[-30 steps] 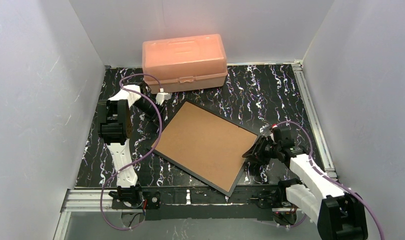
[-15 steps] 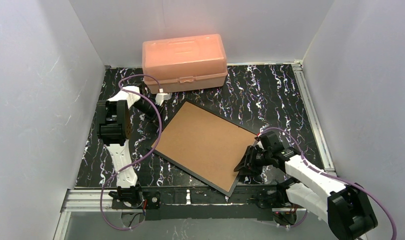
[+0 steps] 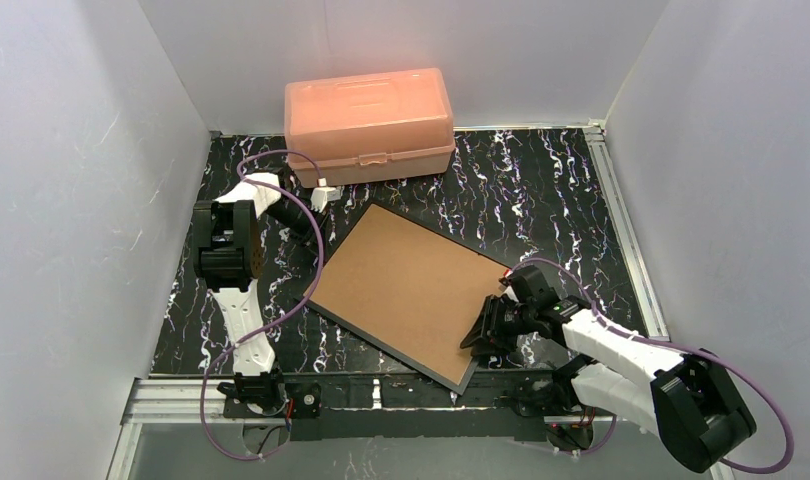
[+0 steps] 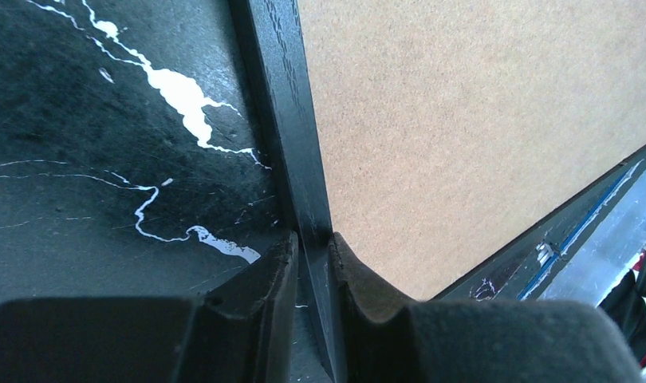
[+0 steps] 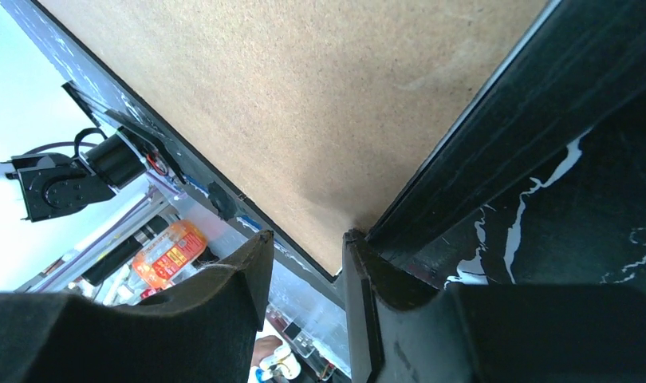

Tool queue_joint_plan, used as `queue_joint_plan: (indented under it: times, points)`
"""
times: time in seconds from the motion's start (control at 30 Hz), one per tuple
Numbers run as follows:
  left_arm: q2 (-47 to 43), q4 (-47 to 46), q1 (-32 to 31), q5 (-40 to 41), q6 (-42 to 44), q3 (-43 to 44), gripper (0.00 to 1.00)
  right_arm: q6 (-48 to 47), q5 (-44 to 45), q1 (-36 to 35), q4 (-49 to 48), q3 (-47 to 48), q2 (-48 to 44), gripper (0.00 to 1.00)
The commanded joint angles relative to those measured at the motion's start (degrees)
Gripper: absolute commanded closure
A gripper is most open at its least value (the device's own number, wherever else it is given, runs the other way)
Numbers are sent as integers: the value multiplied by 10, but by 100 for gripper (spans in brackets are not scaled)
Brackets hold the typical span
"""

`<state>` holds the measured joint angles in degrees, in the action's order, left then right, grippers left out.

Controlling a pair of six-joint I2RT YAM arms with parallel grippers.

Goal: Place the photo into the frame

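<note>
Two grippers tend the frame [image 4: 284, 104], which lies face down mid-table with its brown backing board [image 3: 411, 285] up. Our left gripper [image 4: 310, 239] pinches the frame's left rail. Our right gripper [image 5: 308, 239] stands parted at the right edge, holding nothing. We cannot see the photo. We judge we are securing the frame; next, the right must close squarely on its rail.

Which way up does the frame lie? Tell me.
Face down: the frame shows its brown backing board upward inside the black rim.
</note>
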<state>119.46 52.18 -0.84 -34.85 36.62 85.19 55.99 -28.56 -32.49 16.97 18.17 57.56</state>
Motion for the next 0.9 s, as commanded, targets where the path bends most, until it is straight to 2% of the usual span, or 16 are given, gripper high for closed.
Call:
queue_joint_plan:
  times: [0.0, 0.1, 0.4, 0.67, 0.87]
  points:
    - [1, 5, -4, 30, 20, -28, 92, -2, 17, -6, 25, 1, -1, 54]
    - [1, 5, -4, 32, 21, -30, 92, -19, 29, -6, 70, 17, -15, 54]
    - [0, 1, -4, 43, 24, -35, 94, -12, 40, -6, 104, 59, -58, 55]
    - [5, -1, -4, 46, 22, -36, 96, 11, 32, -6, 117, 11, -97, 55]
    - [6, -2, -4, 47, 20, -37, 97, 15, 21, -6, 98, -4, -87, 54]
